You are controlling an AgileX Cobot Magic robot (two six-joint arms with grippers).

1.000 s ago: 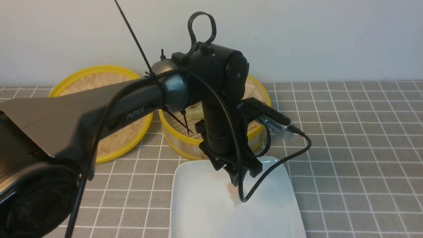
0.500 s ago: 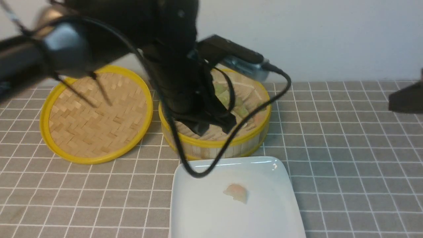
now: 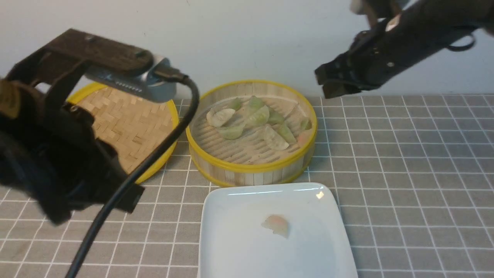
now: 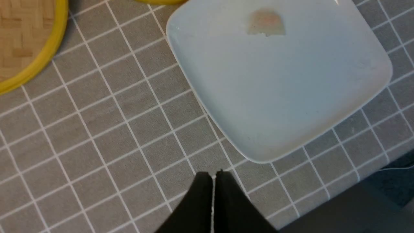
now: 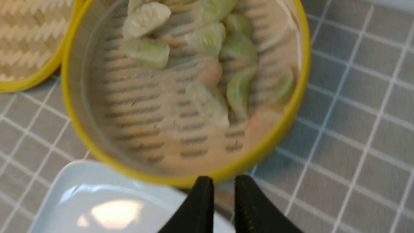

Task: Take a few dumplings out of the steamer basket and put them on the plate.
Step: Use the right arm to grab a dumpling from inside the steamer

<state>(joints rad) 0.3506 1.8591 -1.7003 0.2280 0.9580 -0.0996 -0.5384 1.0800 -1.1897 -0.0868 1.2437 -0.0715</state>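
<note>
— What are your grippers doing at this moment?
— My left gripper point(image 4: 213, 176) has its two black fingers pressed together, with nothing between them. It hangs over the grey checked cloth point(image 3: 405, 173), left of the plate point(image 3: 231, 255). My right gripper point(image 5: 223, 181) shows a narrow gap between its fingers and is also empty. It is raised beyond the plate's far right corner.
— And the food?
— One pinkish dumpling point(image 3: 275, 225) lies near the middle of the plate. Its long axis runs across the plate, a little slanted, and its rounded back points toward the far edge. The plate is glossy white, square with rounded corners. Just beyond its far edge stands one round steamer basket point(image 3: 251, 173) of bamboo slats with yellow rims. In it I count about ten dumplings point(image 3: 260, 115), mostly pale green, translucent and pleated. They overlap, so I am not sure of the number. One woven lid point(image 3: 127, 119) lies beyond the plate's far left corner.
</note>
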